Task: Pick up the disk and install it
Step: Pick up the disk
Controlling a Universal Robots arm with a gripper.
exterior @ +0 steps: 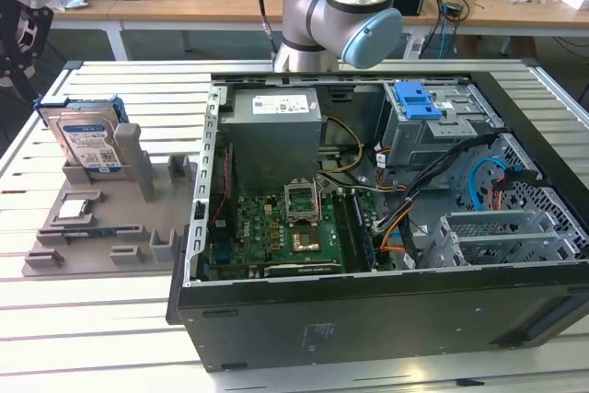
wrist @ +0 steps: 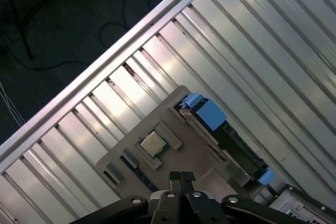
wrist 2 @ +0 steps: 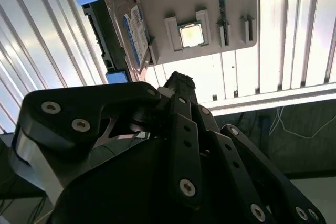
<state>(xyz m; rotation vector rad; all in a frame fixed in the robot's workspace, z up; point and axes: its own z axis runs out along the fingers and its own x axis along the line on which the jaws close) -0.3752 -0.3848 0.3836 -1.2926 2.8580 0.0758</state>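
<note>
One disk (exterior: 89, 143) stands on edge in the grey holder (exterior: 120, 213) at the exterior view's left; jaws pressed together, empty, hang above it, well apart.

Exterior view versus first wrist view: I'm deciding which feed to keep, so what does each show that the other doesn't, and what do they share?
Exterior view: the open computer case with its motherboard and drive cage, and the arm behind it. First wrist view: the pincer, shut and holding nothing, and the dark floor with cables beyond the slatted table. Shared: the disk standing upright in the grey holder on that table.
</note>
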